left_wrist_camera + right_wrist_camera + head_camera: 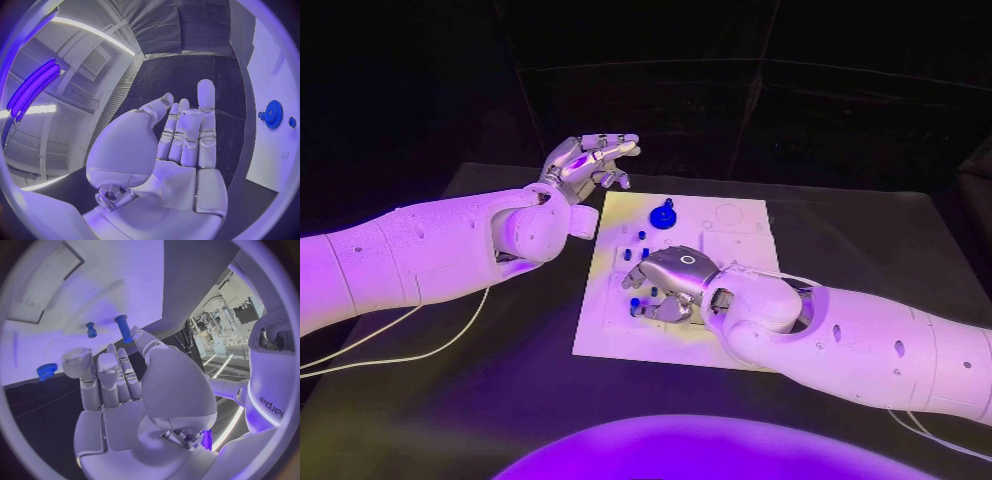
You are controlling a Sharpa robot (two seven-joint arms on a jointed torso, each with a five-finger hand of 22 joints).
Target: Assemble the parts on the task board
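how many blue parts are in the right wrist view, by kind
tall blue peg: 1
short blue peg: 1
blue gear: 1
total: 3

You see violet light washing the table (473, 400), dark background beyond, bright glare on the board (733, 225), wrist views bending edges strongly.
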